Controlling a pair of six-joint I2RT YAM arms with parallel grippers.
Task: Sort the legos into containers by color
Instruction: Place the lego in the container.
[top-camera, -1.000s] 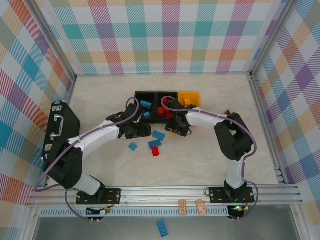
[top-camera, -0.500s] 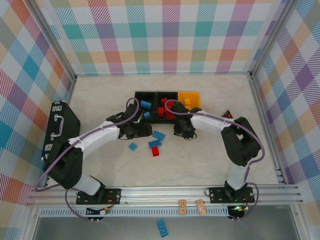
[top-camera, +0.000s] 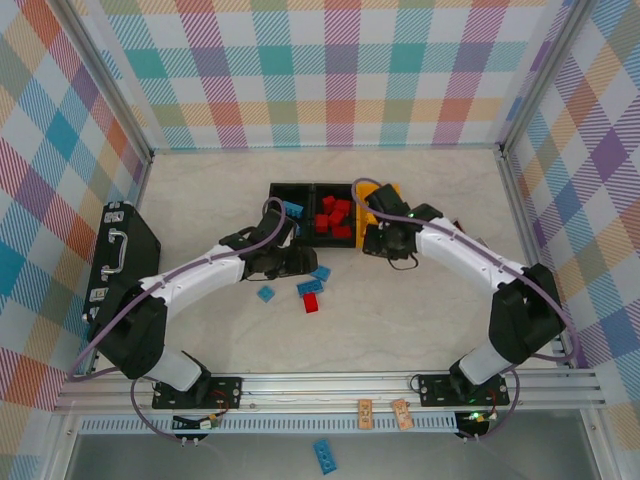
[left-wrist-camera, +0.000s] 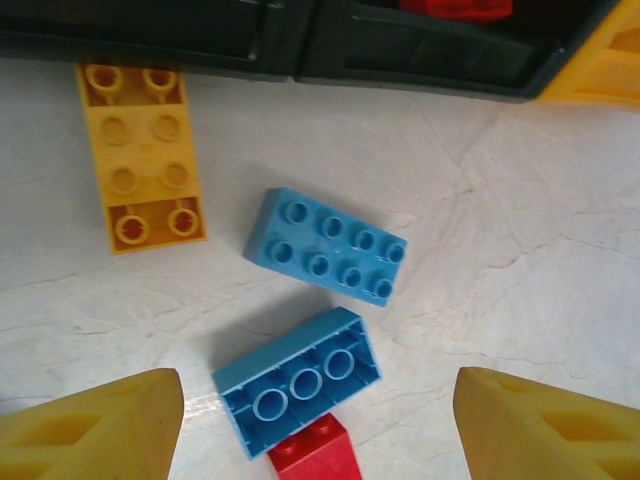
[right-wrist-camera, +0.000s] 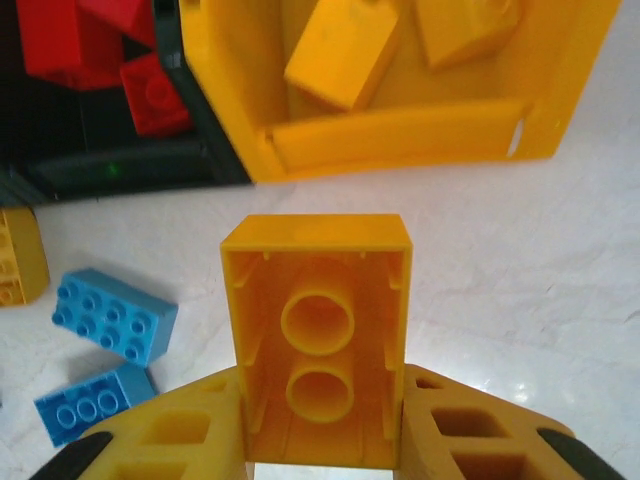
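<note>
the right gripper (right-wrist-camera: 320, 430) was clamped on a yellow brick (right-wrist-camera: 318, 330), with the yellow bin (right-wrist-camera: 400, 145) at its 12 o'clock. the left gripper (left-wrist-camera: 318, 410) hung open above blue bricks (left-wrist-camera: 326, 246) on the desk (left-wrist-camera: 520, 260).

I see a black case (top-camera: 128, 252) lying at the marble table's (top-camera: 400, 330) left edge and two small cards (top-camera: 365, 411) by the near rail (top-camera: 330, 385).
</note>
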